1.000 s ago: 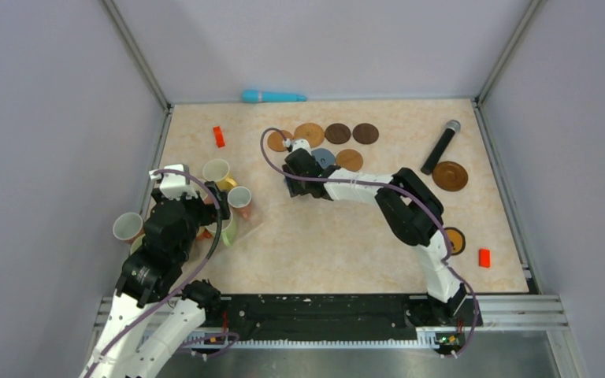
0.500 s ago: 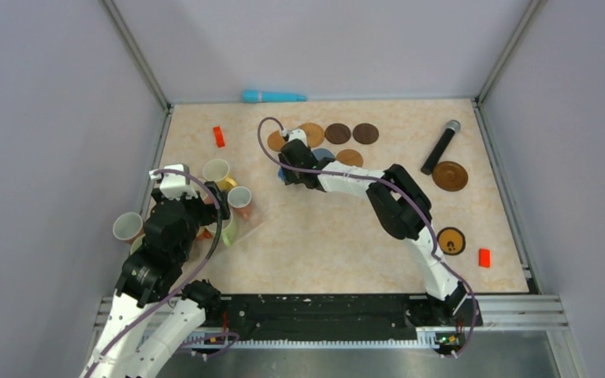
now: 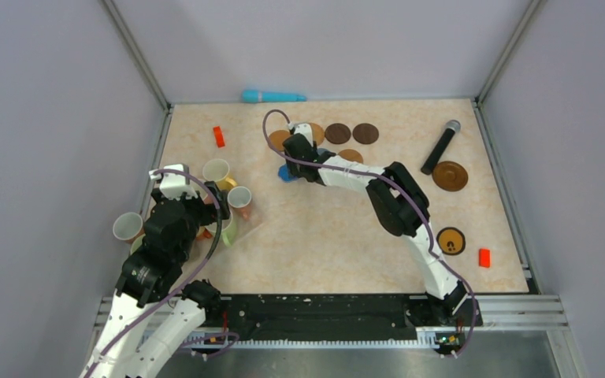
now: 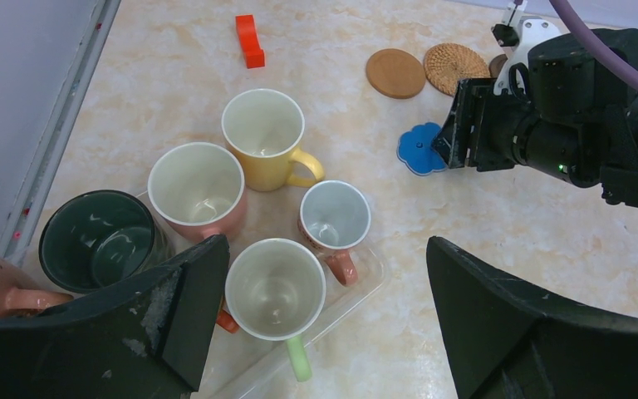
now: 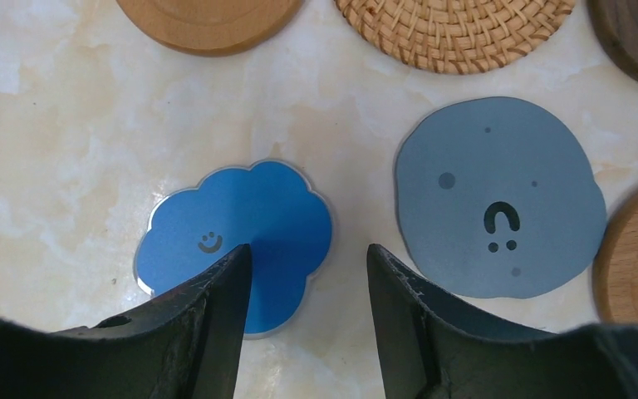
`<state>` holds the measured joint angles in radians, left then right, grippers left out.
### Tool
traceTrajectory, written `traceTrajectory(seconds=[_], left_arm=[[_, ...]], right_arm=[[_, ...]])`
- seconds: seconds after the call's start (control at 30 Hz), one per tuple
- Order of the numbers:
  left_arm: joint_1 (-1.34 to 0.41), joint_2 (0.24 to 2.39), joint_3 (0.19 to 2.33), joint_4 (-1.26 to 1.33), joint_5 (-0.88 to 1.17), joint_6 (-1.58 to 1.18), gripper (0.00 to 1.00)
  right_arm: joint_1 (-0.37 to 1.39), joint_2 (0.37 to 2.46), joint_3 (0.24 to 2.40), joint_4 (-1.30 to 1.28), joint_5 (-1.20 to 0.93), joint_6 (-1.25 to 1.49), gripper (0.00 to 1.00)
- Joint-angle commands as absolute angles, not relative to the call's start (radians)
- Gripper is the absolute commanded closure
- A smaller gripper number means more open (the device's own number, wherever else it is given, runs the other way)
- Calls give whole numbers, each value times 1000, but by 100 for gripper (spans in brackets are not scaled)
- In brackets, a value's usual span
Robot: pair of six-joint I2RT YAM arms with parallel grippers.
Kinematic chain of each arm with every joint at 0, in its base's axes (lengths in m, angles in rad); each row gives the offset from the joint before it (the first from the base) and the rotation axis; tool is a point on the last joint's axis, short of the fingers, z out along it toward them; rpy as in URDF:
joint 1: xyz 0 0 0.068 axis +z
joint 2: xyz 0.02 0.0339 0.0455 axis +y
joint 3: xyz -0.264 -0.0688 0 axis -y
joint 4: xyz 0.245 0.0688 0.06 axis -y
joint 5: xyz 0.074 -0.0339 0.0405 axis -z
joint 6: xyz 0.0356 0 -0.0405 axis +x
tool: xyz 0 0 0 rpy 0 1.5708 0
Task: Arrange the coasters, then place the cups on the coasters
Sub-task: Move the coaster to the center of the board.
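Right pincer: half parted, grasping nothing, low over the bench. Blue scalloped coaster: flat, mostly at ten o'clock from the gap, one lobe between the tips. Grey coaster: two o'clock, apart. Right arm nearer; left pincer gapes above the cups.

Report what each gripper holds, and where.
Nothing is held. The left gripper hangs open above the cups; the right gripper, open, straddles the edge of the blue coaster, which lies flat.
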<state>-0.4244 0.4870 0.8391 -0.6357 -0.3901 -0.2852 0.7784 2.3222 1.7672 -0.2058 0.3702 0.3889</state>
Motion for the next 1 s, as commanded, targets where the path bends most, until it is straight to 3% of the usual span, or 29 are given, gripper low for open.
traceTrajectory(seconds=[0.0,0.23,0.53,0.97], left_arm=[[-426,494,832,-597,-407,-284,6],[-426,493,833,-596,-406,-284,6],[-426,472,833,-598,-414,-290,7],[-426,471,831,-594,-414,-285,7]], right_arm=[[770,2360,1804,-305,423,361,47],[788,2256,1739,-235,215,273,43],[821,2251,1725,-263,209,272,18],[849,2309,1751,-329,401,296,19]])
